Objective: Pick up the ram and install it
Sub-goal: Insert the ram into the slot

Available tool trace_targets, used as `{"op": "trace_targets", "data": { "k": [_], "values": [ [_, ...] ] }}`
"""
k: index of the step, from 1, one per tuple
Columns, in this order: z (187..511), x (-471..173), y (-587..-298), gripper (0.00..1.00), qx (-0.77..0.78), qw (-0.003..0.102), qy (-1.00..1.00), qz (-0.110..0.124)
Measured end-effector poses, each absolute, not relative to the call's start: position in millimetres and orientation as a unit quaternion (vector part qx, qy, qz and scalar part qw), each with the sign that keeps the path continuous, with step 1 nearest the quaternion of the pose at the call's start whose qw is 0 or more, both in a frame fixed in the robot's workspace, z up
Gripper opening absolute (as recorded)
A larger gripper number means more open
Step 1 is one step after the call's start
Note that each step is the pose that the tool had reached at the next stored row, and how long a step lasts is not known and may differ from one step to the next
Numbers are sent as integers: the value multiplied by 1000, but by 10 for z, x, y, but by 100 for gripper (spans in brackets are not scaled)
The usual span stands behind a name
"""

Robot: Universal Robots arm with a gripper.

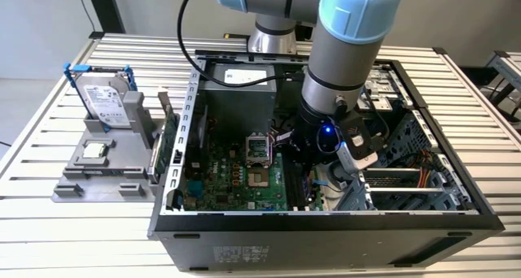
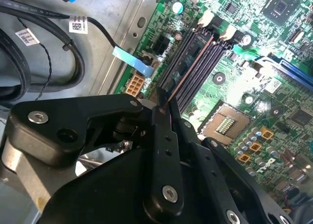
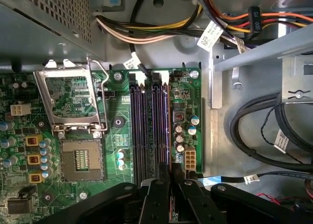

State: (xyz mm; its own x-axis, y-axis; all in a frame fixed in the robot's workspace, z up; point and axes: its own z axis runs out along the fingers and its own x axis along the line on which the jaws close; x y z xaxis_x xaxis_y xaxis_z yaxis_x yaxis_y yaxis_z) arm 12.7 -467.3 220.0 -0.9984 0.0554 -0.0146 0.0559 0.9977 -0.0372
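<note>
- Looking down into the open computer case (image 1: 326, 220), the arm (image 1: 346, 77) reaches down over the green motherboard (image 1: 236, 180), on the exterior view's right of the processor socket (image 3: 80, 160).
- The claw (image 2: 164, 105) looks clenched on the ram (image 2: 188, 70). In both wrist views the two black fingers (image 3: 157, 194) pinch together on a thin edge with no gap showing.
- The ram is in the claw's grip and not lying loose anywhere. It stands on edge right at the memory slots (image 3: 142, 131), and its top edge shows as a thin coppery line.
- The relation that matters: the stick's long axis runs straight out from the fingertips, parallel with the slots, toward the white latches (image 3: 138, 77) at their far end. It sits over the slot on the side away from the socket, next to the row of small capacitors (image 3: 180, 131).
- I can't tell whether it's pushed home or just resting on the slot, because its lower edge is hidden by the slot walls.
- My take: it's lined up well lengthwise, so what counts now is pressing straight down with no twist.
</note>
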Motion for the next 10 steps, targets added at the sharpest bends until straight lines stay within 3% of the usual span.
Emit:
{"op": "trace_targets", "data": {
  "k": [10],
  "values": [
    [2210, 126, -4673, 0, 28, 6, 999, -19]
  ]
}}
